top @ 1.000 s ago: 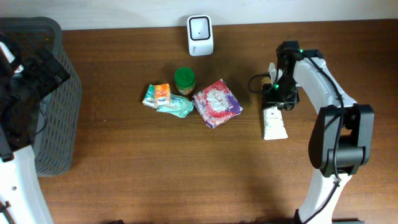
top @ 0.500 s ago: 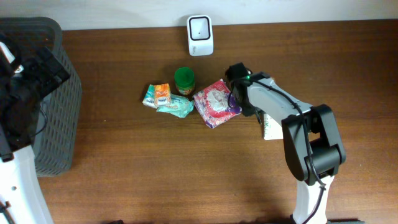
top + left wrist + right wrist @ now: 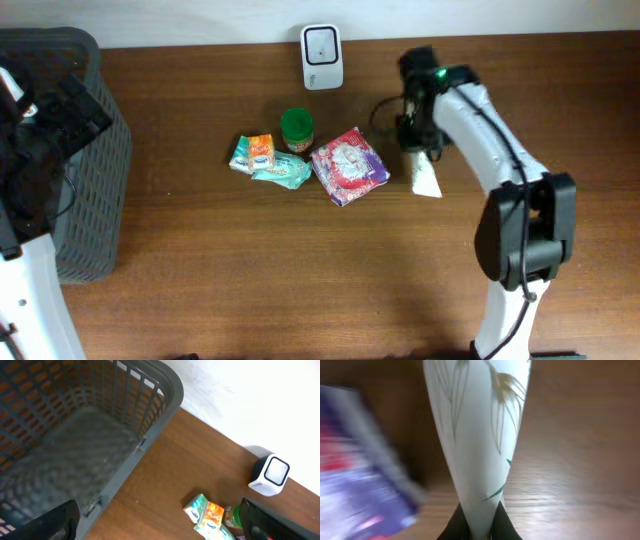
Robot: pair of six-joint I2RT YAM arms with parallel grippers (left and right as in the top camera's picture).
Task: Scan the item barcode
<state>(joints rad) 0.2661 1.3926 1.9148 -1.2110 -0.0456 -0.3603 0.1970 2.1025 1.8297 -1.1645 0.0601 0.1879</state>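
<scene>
Pinching white pouch (image 3: 424, 180) end, purple packet (image 3: 349, 165) near

Soft, even light across the bench (image 3: 250, 280); overhead view sharp, right wrist view motion-blurred left of the pouch (image 3: 475, 435).

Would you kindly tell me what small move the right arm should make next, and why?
Probably lay the white leaf-printed packet back down on the table, to the right, and let go. The right gripper has its jaws pinched shut on the packet's narrow end, so the grasp looks made. The scanner stands apart, farther left, and the packet is not in front of it.
</scene>
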